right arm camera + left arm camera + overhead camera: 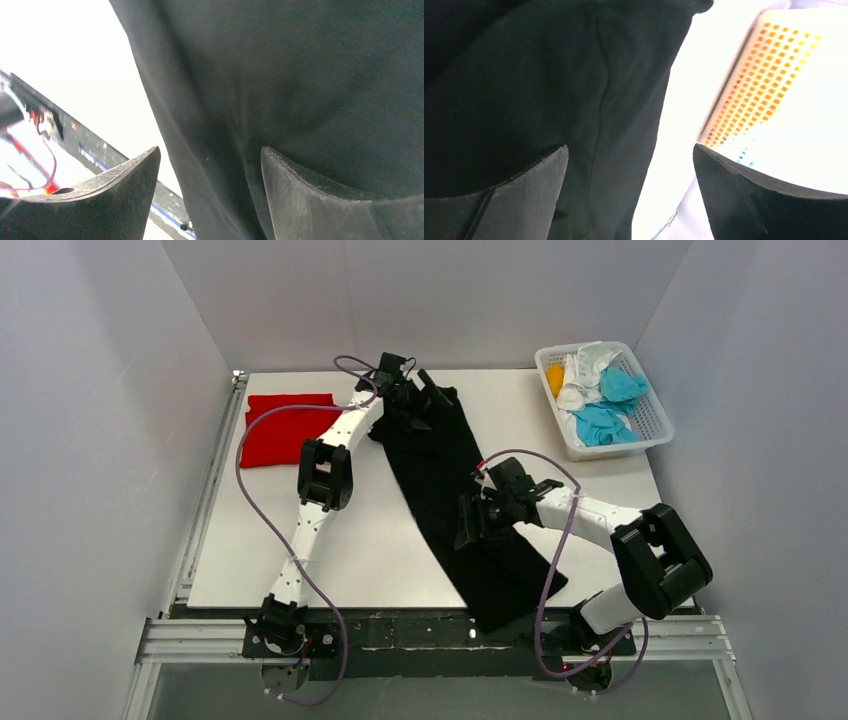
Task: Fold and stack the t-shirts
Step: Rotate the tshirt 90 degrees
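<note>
White table carries the long black cloth t-shirt, diagonal from far edge to near edge. We see left end effector released at its far end, right end effector released mid-shirt. Folded red cloth t-shirt sits at far-left corner.

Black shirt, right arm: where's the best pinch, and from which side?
The black shirt lies flat as a narrow diagonal strip, so only an edge offers a lip to pinch. Probably take its long left edge, coming in from the bare table side; the open right end effector straddles that edge.
</note>
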